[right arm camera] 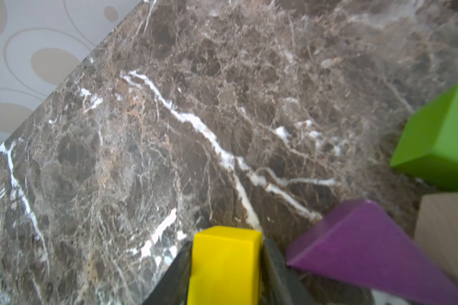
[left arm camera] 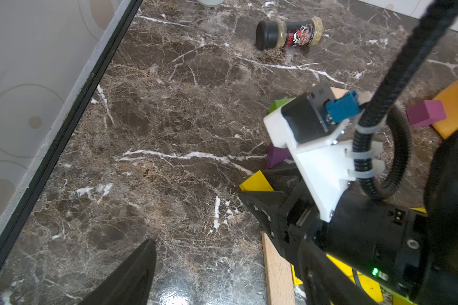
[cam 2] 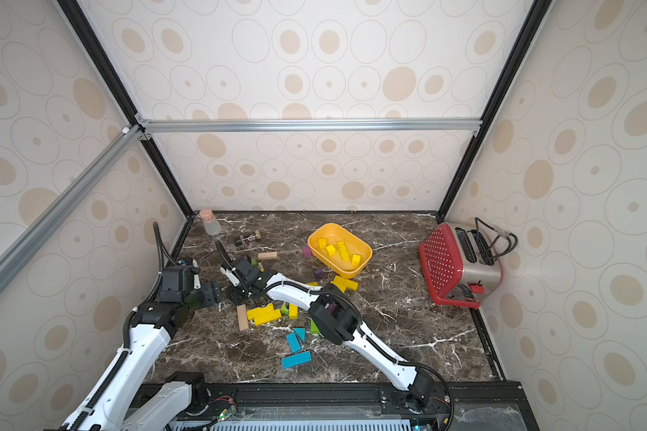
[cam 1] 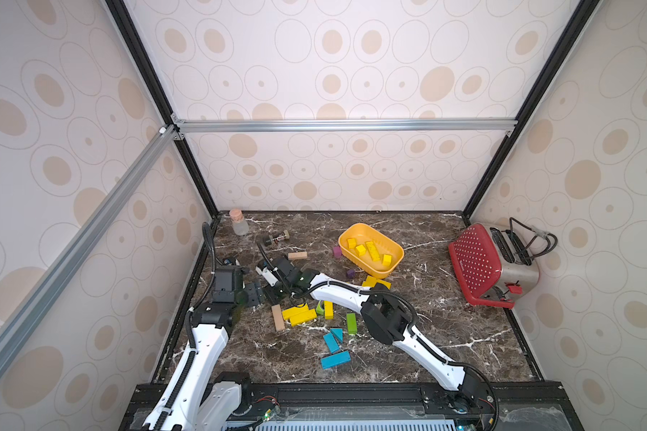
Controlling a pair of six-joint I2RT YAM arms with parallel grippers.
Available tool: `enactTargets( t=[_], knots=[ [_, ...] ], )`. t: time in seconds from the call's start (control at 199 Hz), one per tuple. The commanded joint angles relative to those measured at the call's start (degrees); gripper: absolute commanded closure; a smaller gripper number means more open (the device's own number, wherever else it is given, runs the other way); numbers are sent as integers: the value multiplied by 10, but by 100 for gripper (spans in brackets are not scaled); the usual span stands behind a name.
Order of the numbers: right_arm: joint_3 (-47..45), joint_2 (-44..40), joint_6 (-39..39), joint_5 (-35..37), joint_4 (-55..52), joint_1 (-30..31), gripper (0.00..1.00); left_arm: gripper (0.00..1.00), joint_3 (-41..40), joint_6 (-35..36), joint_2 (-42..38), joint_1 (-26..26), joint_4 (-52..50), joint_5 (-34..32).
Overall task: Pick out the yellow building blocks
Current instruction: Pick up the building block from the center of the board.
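**Right arm (cam 1: 426, 352) reaches over marble, sorting only part done**

Stretched across the marble table (cam 1: 445, 336), the arm leans into a scatter of toy blocks. An orange-yellow tub (cam 1: 355, 229) near the back holds at least four yellow building blocks (cam 1: 372, 250). The job looks begun but far from finished: loose yellow bars (cam 1: 299, 315) lie mid-table, and more yellow pieces (cam 1: 372, 281) sit just beside the tub. The right gripper (right arm camera: 226, 244) is clamped on a yellow cube (right arm camera: 224, 266) low over the marble, next to a purple wedge (right arm camera: 354, 243). The left gripper (cam 1: 254, 294) stands spread wide and empty.
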Motion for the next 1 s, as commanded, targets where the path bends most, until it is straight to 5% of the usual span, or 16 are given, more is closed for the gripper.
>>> enactTargets(
  t=[0.0, 0.251, 0.708, 1.0],
  knots=[
    [20, 18, -23, 30, -30, 7, 62, 16, 17, 3, -12, 3, -7, 2],
    [-2, -29, -31, 44, -42, 16, 73, 16, 15, 0, -16, 3, -3, 13],
    [-294, -290, 14, 32, 71, -3, 82, 20, 12, -15, -16, 2, 21, 41],
    [-454, -438, 18, 58, 61, -91, 82, 24, 23, -30, 14, -5, 76, 49]
  ],
)
